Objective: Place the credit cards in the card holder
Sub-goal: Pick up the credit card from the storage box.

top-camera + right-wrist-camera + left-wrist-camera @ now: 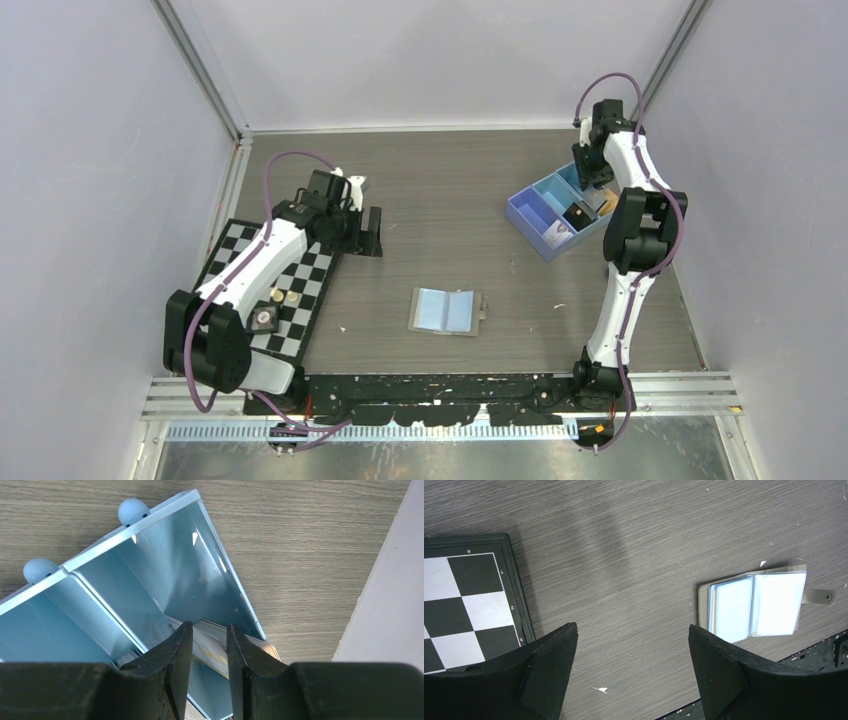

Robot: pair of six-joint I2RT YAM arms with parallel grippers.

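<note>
The right pincer (209, 628) reaches down into the end compartment of a blue three-compartment tray (150, 570) at the far right of the desk (450, 190). Its jaws are narrowed to a slim gap astride a stack of credit cards (212, 651). A whitish card with yellow print shows between the fingers (175, 655), and the edges of the stack show just beyond them. We cannot tell from the wrist view whether the jaws press on the cards or merely flank them.

The card holder (447, 311) lies open and flat near the middle of the desk, well apart from the tray. Its pale blue pockets face up and its grey snap tab (821, 597) sticks out from one side. We see no card in its pockets.

On the left, the other arm holds the left pincer (631, 677) above bare wood grain, its jaws spread wide with nothing between them. It sits beside the far corner of a black-and-white chessboard (290, 290), where we see two small round pieces (283, 296) resting on the squares.
</note>
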